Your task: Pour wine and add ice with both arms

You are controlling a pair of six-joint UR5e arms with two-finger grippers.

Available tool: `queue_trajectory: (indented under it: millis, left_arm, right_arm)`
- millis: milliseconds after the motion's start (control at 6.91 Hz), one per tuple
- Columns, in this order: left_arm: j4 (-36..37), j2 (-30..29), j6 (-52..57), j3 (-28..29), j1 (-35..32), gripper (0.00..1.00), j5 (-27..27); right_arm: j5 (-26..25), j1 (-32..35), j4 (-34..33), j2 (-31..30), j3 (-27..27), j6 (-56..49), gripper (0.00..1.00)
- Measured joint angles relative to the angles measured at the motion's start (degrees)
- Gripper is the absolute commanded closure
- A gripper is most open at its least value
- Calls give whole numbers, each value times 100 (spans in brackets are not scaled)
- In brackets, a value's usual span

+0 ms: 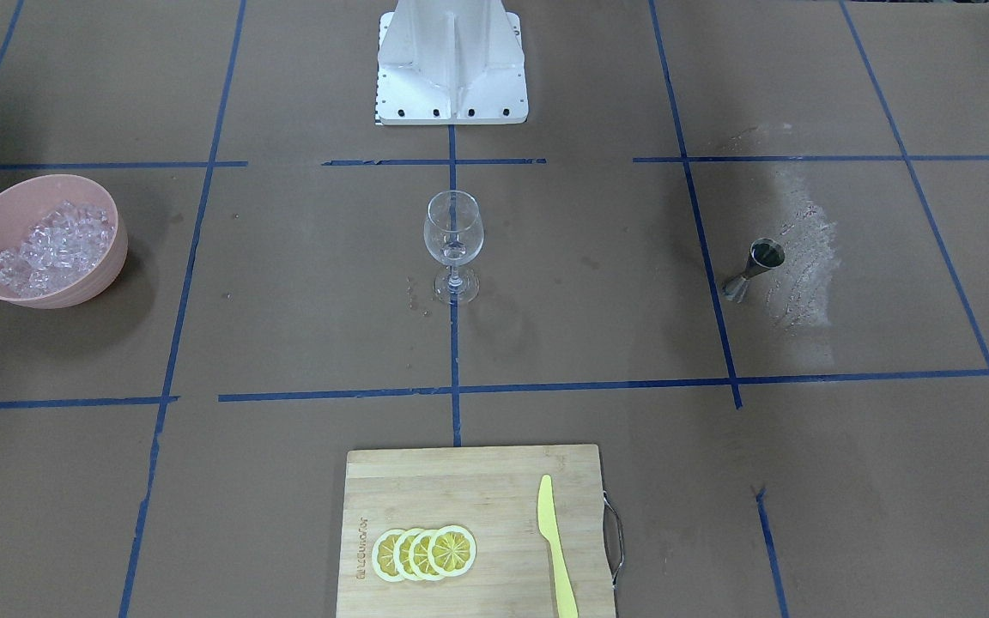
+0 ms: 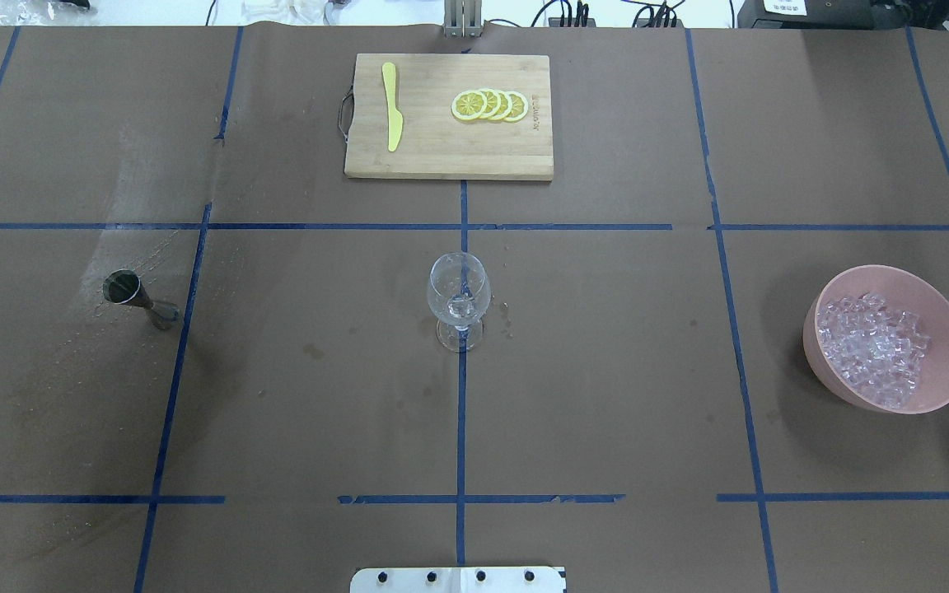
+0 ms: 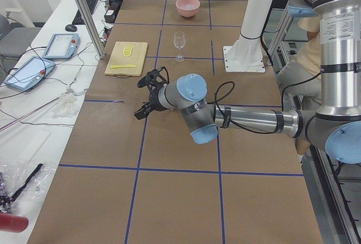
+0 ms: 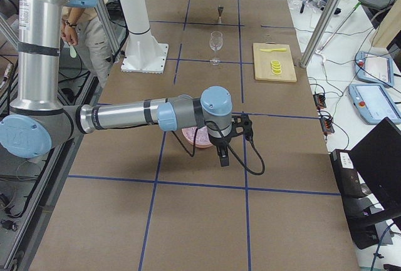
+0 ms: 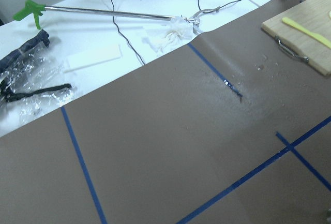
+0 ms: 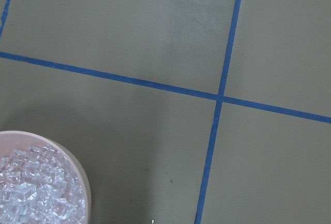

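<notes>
Brown paper covers the table (image 2: 606, 395), ruled into squares by blue tape. At its centre a stemmed glass (image 2: 459, 298) stands upright, with something clear glinting in the bottom. It could be wine or ice, but it is too faint to tell. A steel jigger (image 2: 141, 299) stands on the robot's left beside a whitish smear (image 1: 803, 249); whether it holds wine cannot be seen. A pink bowl (image 2: 946, 371) heaped with ice (image 2: 874, 346) sits on the right.

The left gripper (image 3: 145, 94) hovers over bare paper and the right gripper (image 4: 229, 143) hovers near the bowl. Both show only in side views, and their fingers are open.

The likely next step is to take the jigger at its narrow waist, keep it level, and tip it slowly over the rim — then drop ice from low down so the glass does not topple.
</notes>
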Motion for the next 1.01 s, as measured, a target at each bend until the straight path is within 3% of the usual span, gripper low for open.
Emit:
queue_trajectory:
  millis: [289, 434, 723, 1013]
  left_arm:
    - [-574, 44, -1528, -357, 876, 0, 454]
    - [-641, 80, -2282, -671, 1555, 0, 1221]
    - [-715, 174, -3063, -1018, 2849, 0, 3012]
    - [-826, 354, -3497, -1085, 4400, 0, 5423]
  right_arm:
    - [-2, 3, 92, -10, 4, -13, 0]
    - [-5, 4, 263, -55, -20, -22, 0]
    - [0, 4, 426, -171, -37, 14, 0]
    - [12, 4, 447, -204, -33, 28, 0]
